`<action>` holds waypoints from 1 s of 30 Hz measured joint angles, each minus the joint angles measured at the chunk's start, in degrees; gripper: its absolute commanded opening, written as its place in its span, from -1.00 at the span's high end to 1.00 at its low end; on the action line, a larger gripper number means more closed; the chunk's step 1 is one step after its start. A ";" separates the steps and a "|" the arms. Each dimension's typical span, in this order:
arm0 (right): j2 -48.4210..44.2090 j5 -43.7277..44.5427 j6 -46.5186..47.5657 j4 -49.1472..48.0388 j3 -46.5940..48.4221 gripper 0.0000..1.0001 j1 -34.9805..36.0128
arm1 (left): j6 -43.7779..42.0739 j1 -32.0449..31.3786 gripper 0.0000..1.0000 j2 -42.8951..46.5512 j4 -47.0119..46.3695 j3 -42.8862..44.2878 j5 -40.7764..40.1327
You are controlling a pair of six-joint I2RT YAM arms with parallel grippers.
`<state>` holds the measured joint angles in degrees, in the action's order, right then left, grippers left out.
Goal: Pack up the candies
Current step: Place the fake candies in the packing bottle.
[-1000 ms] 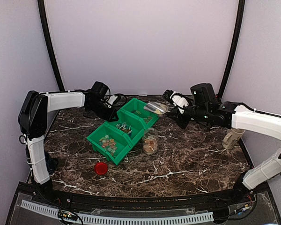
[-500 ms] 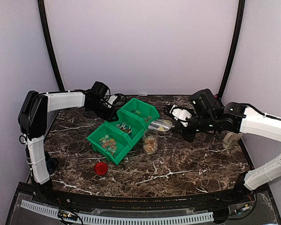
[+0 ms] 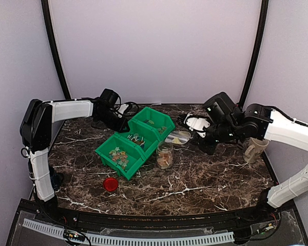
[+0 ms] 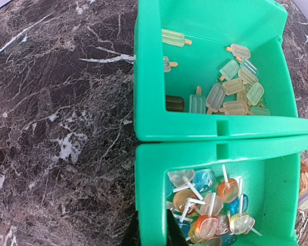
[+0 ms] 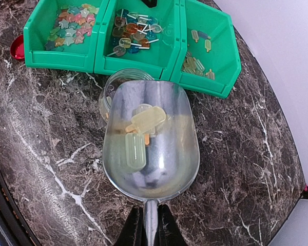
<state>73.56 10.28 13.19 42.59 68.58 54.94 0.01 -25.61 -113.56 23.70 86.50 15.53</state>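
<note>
Three joined green bins (image 3: 135,168) hold candies: lollipops (image 4: 215,205) in the middle one, pale popsicle shapes (image 4: 231,95) in the far one. My left gripper (image 4: 153,225) is shut on the middle bin's wall (image 4: 149,102). My right gripper (image 5: 150,218) is shut on the handle of a metal scoop (image 5: 151,154). The scoop carries a few yellow-green popsicle candies (image 5: 143,125). Its tip hangs over the mouth of a glass jar (image 5: 113,87), which stands in front of the bins (image 3: 165,155) with orange and tan candies at its bottom.
A round red lid (image 3: 111,184) lies on the marble table in front of the bins. A beige cup (image 3: 254,149) stands at the right, beside the right arm. Dark cables loop from the left gripper.
My right arm has brought the loaded scoop across from above the far bin to the jar's mouth. The left arm and the bins have stayed put.
</note>
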 measured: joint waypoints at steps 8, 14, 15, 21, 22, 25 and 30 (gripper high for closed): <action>3.23 2.58 0.02 4.92 2.73 1.00 2.10 | 0.24 0.00 1.00 0.00 0.04 0.48 -0.04; 4.52 4.50 0.02 7.32 3.96 1.00 3.19 | 0.24 0.00 1.00 0.00 0.09 0.48 -0.09; 4.74 4.83 0.02 7.58 4.17 1.00 3.34 | 0.24 0.00 1.00 0.02 0.09 0.48 -0.09; 5.99 6.58 0.15 8.87 6.23 1.00 4.37 | 0.24 0.00 1.00 0.00 0.07 0.48 -0.09; 6.19 6.84 0.24 9.14 6.58 1.00 4.55 | 0.24 0.00 1.00 0.00 0.07 0.48 -0.09; 6.78 7.93 0.68 10.34 7.52 1.00 4.98 | 0.24 0.00 1.00 0.00 0.09 0.48 -0.15; 7.26 9.44 1.57 11.96 8.63 1.00 5.60 | 0.24 0.00 1.00 0.00 0.09 0.48 -0.20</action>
<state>80.82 19.73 14.76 54.54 77.21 60.53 0.25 -25.61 -113.56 23.79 86.98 15.33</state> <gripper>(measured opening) 0.088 0.098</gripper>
